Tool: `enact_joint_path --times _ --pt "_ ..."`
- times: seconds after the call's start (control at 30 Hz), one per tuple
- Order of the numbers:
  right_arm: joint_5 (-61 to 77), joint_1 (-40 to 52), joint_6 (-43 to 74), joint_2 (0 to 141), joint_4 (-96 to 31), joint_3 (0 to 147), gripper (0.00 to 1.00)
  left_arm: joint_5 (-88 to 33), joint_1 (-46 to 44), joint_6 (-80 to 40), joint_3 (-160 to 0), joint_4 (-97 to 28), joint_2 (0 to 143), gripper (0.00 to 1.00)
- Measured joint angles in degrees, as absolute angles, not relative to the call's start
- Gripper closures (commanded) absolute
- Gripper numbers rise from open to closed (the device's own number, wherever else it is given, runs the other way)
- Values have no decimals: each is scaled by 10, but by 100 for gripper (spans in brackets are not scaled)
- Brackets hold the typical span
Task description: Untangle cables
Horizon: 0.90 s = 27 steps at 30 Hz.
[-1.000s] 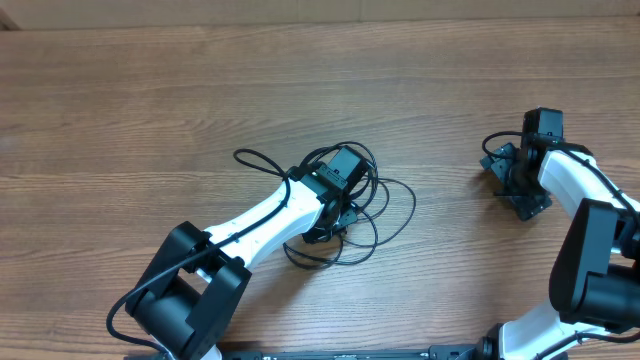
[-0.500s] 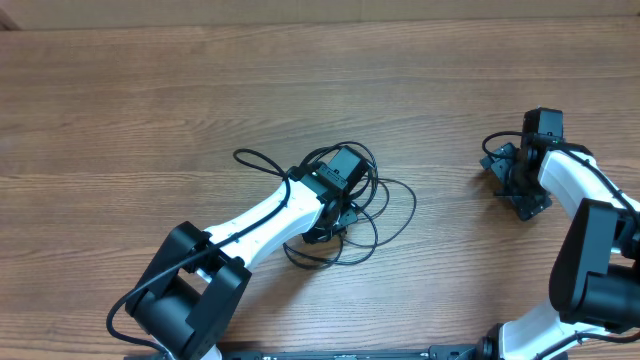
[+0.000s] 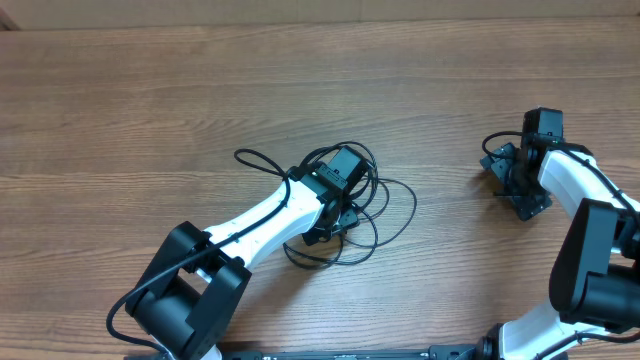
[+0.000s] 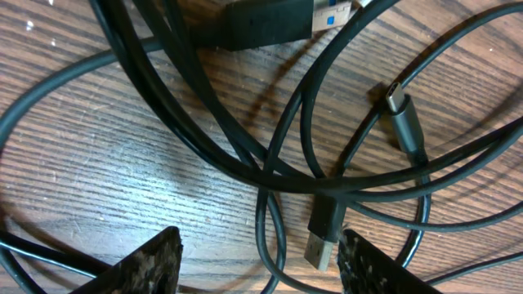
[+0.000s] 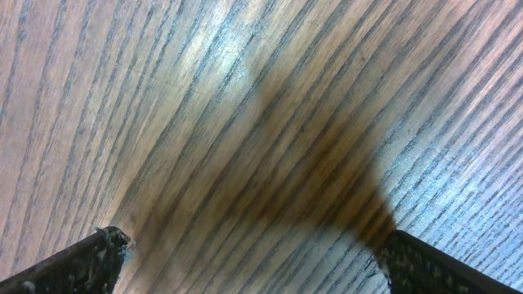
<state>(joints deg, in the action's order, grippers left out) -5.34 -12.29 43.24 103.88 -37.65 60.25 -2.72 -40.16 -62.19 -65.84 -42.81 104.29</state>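
From overhead we see the cables [image 3: 385,215] as a loose heap of thin black loops near the middle of the table [image 3: 200,100], a little toward 6 o'clock. The left arm's own cable loops out toward 10 o'clock of the heap and the widest loop bulges toward 3 o'clock. The left arm reaches into the heap from 7 o'clock, and its wrist covers the left tool from that camera, so we cannot tell there how its jaws stand.

The left wrist view fills that gap. The left tool [image 4: 261,265] is parted, its two fingertips [image 4: 151,261] at the bottom edge well apart, hanging low over the heap. Strands run between them, but neither tip presses on one, so it has hold of nothing. This view also shows what the overhead is too small to show: a blue-tongued plug [image 4: 270,20] at 12 o'clock, a grey plug [image 4: 404,118] at 2 o'clock, and a silver-tipped plug [image 4: 325,233] just beside the right fingertip, with several cords crossing over one another above it.

The right tool [image 3: 515,180] sits at 3 o'clock on the table, well apart from the heap. Its own camera shows only bare wood grain and a blurred shadow, with the tool spread wide and empty.
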Motion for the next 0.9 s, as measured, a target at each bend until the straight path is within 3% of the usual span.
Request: enact_joint_path --times 0.13,0.33,0.5,0.63,0.7,0.83,0.9 --pt "-54 -123 432 1039 -376 602 0 -23 -402 -622 -658 -432 1043 39" --pt "-53 -123 432 1039 -377 602 0 -23 -402 -622 -658 -429 1043 31" --pt "-53 -123 432 1039 -377 602 0 -23 -402 -622 -658 -419 1043 34" --pt "-53 -123 432 1039 -376 602 0 -22 -402 -622 -658 -416 1043 47" --pt "-53 -123 432 1039 -376 602 0 -21 -402 -620 -658 -416 1043 67" --pt "-53 -123 432 1039 -376 602 0 -18 -402 -619 -658 -415 1043 94" --pt "-54 -123 432 1039 -376 602 0 -18 -402 -618 -658 -413 1043 96"
